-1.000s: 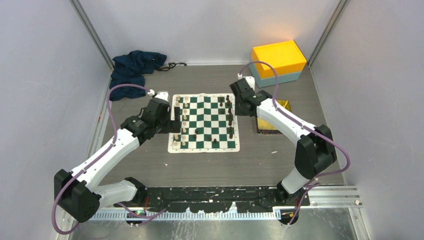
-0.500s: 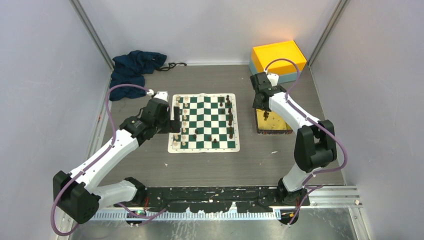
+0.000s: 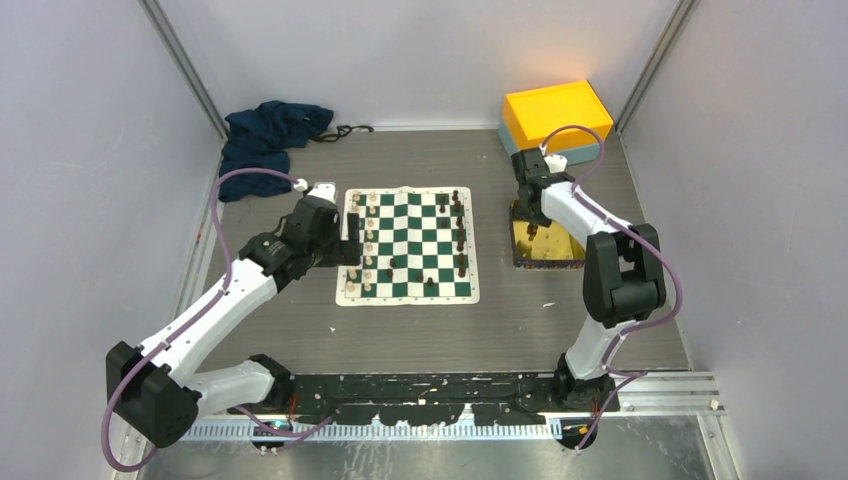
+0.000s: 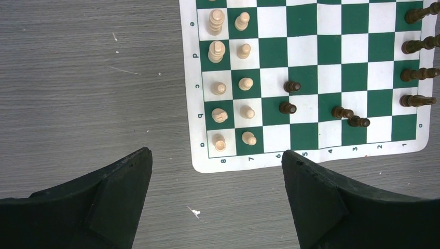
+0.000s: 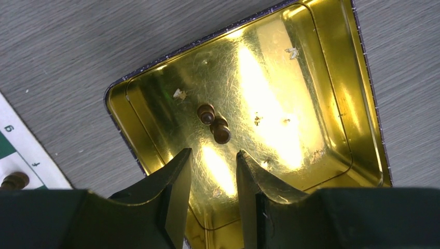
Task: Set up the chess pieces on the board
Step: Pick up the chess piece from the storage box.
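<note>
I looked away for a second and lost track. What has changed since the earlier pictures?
The right pincer swung off the right edge of the board, rightward and away, and now hangs open and empty over the gold tray, where a dark piece or two sits. The left pincer stayed open at the board's left edge. The pieces on the board look unmoved.

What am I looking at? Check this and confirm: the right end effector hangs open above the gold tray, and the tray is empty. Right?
Not quite. The gold tray is not empty: small dark chess pieces sit on its floor, as the right wrist view shows. The rest stands: the right end effector hangs open above the tray, holding nothing.
</note>
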You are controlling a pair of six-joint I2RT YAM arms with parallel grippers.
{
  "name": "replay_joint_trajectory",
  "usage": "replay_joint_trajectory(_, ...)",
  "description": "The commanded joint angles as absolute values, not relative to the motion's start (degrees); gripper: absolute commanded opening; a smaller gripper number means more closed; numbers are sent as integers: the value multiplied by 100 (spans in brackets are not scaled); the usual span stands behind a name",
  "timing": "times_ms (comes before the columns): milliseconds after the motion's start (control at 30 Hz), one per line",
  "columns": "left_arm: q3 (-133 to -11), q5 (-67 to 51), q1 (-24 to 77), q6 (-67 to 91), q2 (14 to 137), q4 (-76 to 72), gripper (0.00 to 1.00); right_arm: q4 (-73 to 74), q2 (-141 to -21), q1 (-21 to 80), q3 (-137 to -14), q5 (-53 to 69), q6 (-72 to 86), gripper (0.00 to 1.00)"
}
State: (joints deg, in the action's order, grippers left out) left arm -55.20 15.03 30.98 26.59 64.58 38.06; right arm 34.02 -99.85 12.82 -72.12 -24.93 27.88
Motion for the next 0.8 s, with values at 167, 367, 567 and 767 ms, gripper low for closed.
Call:
replay_joint_trajectory(167,-5572,1635,3067,2593,6370,3738,96,3062,-10249,1117,-7259,-2400,2917,42)
replay_joint_trajectory(367,-5572,1652,3067,2593,6405,3742,96,3033,-10339,1033,-7283,-2335,2932,42)
replay_joint_trajectory(567,-5577,1652,3067,2592,6446,3736,96,3000,-10397,980,-7228,-2260,2960,42)
replay_joint_trajectory(767,-5595,1644,3067,2584,6485,3737,96,2960,-10422,908,-7152,-2202,2992,41)
